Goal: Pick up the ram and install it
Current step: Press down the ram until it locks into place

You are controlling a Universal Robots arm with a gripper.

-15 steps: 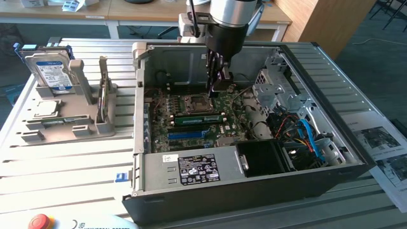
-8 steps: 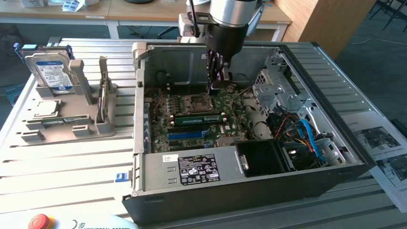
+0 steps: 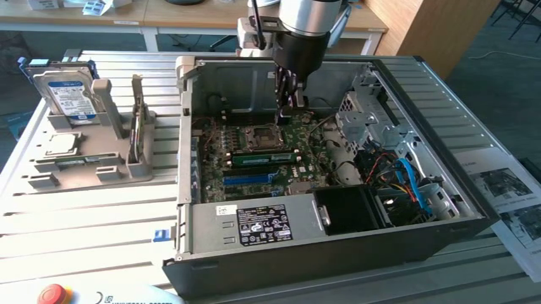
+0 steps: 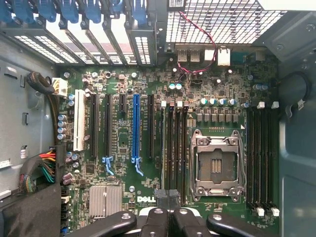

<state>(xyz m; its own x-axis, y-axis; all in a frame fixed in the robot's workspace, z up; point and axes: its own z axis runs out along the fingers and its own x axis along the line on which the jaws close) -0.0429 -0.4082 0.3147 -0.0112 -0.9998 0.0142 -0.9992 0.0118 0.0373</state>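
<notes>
The ram (image 3: 263, 158) is a long green stick standing on edge in a memory slot of the motherboard (image 3: 253, 171), just beside the empty CPU socket (image 3: 258, 136), inside the open PC case (image 3: 338, 253). My gripper (image 3: 285, 117) hangs inside the case above the board, on the near side of the socket and clear of the ram. Its dark fingers are shut together with nothing between them. In the wrist view the gripper (image 4: 168, 197) points at the end of the black memory slots (image 4: 174, 148) next to the CPU socket (image 4: 217, 163).
On the exterior view's left, a grey fixture (image 3: 85, 164) carries a hard drive (image 3: 68, 95) and a square CPU chip (image 3: 61, 144). The case holds a power supply (image 3: 253, 225), a drive cage (image 3: 372, 120) and loose cables (image 3: 406, 183). Paper sheets (image 3: 507, 196) lie on the exterior view's right.
</notes>
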